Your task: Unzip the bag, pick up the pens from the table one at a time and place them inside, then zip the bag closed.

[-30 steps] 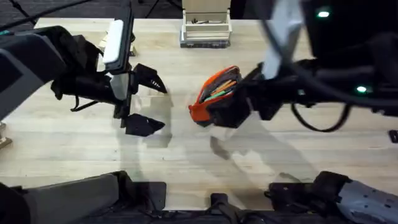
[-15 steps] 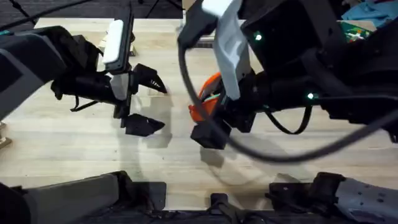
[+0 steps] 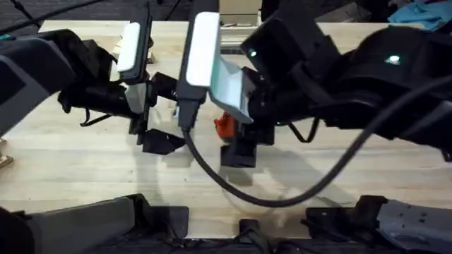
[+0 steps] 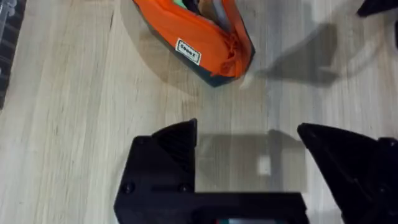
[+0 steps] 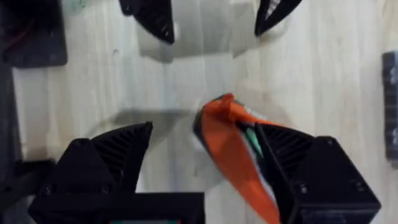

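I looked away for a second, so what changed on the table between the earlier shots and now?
The right arm swung down and left across the overhead view, now covering most of the orange pouch; its right gripper hangs open over the pouch's end. The left gripper, open, and the pouch stayed put.

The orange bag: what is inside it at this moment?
Through the open top of the bag, something green and something dark show. Its far end is cut off, so the rest inside is hidden.

You see a bright orange bag (image 4: 198, 38) with a white label, on the pale wood-grain table (image 4: 68, 124).
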Controlling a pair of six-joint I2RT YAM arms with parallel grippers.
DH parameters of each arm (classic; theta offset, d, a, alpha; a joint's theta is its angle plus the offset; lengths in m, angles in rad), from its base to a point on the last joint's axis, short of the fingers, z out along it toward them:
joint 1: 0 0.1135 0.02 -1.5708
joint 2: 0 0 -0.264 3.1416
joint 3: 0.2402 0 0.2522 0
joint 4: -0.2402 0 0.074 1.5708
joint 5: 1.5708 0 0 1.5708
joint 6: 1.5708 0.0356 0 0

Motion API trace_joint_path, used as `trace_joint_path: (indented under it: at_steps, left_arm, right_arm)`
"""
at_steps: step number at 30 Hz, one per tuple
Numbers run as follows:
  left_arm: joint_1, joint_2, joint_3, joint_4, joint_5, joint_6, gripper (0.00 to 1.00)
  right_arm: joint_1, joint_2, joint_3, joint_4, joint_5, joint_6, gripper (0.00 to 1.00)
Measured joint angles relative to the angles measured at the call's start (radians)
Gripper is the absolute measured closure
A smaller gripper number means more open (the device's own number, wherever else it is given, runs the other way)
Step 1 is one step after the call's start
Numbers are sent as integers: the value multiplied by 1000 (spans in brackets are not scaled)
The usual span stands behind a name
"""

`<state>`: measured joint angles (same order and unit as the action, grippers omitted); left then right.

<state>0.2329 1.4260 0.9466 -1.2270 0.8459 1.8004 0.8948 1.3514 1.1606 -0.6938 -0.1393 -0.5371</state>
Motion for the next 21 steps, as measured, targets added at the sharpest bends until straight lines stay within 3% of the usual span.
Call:
trace_joint_path:
  at_steps: [21]
  left_arm:
    - [0,0,0,0,0,0,7]
  right_arm:
    - [0,251,0,166,2,-25,6]
